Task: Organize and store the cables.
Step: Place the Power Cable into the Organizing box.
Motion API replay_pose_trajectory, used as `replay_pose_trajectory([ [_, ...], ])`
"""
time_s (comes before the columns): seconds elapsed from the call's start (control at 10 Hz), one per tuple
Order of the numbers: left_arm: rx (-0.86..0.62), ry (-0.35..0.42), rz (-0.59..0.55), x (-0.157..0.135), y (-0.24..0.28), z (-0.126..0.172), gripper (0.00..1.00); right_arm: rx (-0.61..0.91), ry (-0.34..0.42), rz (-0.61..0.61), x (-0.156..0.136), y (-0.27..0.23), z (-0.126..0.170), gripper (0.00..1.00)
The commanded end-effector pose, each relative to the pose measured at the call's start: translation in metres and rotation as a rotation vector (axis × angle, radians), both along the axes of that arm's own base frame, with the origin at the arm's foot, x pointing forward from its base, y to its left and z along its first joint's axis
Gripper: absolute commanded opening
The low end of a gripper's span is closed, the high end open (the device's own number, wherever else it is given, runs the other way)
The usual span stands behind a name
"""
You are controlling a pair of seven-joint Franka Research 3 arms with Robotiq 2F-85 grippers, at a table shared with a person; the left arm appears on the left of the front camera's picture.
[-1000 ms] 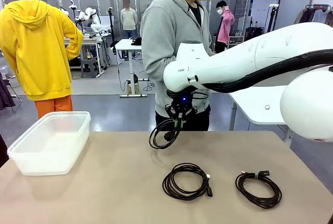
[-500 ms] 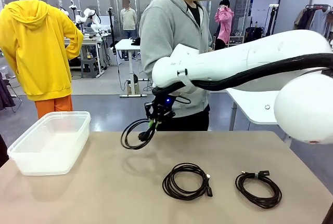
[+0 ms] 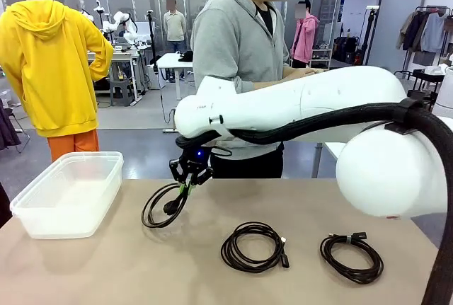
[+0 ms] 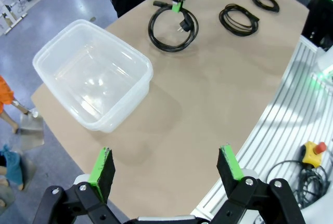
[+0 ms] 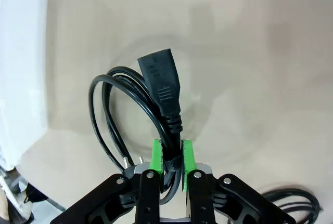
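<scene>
Front view: the right arm's jaws are clamped on a coiled power cable (image 3: pixel 168 209) hanging low over the table (image 3: pixel 141 269), near the clear plastic tub (image 3: pixel 42 220). A second coil (image 3: pixel 227 250) and a third coil (image 3: pixel 352 274) lie on the table. The left arm's jaws stand wide apart.

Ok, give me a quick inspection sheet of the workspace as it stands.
surface: tan table, carrying only the job's things.
job's things: clear tub at robot's left, no cable in it yet; middle coil and right coil lying on the table; third coil hanging from the right jaws, between tub and middle coil.
clutter: nothing seen.
jaws: right jaws shut on third coil; left jaws open, high over the table.
cables: black hose along the right arm.
surroundings: person in grey hoodie across the table.
</scene>
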State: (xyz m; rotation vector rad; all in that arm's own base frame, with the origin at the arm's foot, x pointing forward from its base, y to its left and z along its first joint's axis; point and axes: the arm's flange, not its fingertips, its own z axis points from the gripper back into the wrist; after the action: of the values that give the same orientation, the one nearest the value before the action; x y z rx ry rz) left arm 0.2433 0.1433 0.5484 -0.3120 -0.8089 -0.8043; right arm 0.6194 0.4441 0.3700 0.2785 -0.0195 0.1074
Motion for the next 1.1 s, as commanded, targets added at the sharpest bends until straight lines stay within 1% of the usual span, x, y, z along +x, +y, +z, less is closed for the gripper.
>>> replay_pose_trajectory([
  [0.0, -0.003, -0.007, -0.012, 0.0, 0.0, 0.001, 1.0, -0.114, 0.023, -0.079, 0.002, 0.005, 0.0, 0.18],
  [0.3, -0.003, -0.007, -0.012, 0.0, 0.0, 0.001, 1.0, -0.212, 0.078, -0.153, -0.007, 0.011, -0.026, 0.18],
  [0.4, -0.003, -0.007, -0.012, 0.0, 0.0, 0.001, 1.0, -0.213, 0.115, -0.139, -0.01, 0.018, -0.038, 0.18],
  [0.5, -0.003, -0.007, -0.012, 0.0, 0.0, 0.001, 1.0, -0.22, 0.137, -0.123, -0.012, 0.025, -0.047, 0.21],
  [0.6, -0.003, -0.007, -0.012, 0.0, 0.0, 0.001, 1.0, -0.222, 0.14, -0.113, -0.013, 0.028, -0.049, 0.28],
  [0.7, -0.003, -0.007, -0.012, 0.0, 0.0, 0.001, 1.0, -0.224, 0.121, -0.116, -0.013, 0.027, -0.043, 0.41],
  [0.8, -0.003, -0.007, -0.012, 0.0, 0.0, 0.001, 1.0, -0.23, 0.11, -0.119, -0.014, 0.025, -0.038, 0.57],
  [0.9, -0.003, -0.007, -0.012, 0.0, 0.0, 0.001, 1.0, -0.233, 0.112, -0.118, -0.015, 0.026, -0.036, 0.7],
  [1.0, -0.003, -0.007, -0.012, 0.0, 0.0, 0.001, 1.0, -0.23, 0.115, -0.115, -0.017, 0.028, -0.035, 0.86],
])
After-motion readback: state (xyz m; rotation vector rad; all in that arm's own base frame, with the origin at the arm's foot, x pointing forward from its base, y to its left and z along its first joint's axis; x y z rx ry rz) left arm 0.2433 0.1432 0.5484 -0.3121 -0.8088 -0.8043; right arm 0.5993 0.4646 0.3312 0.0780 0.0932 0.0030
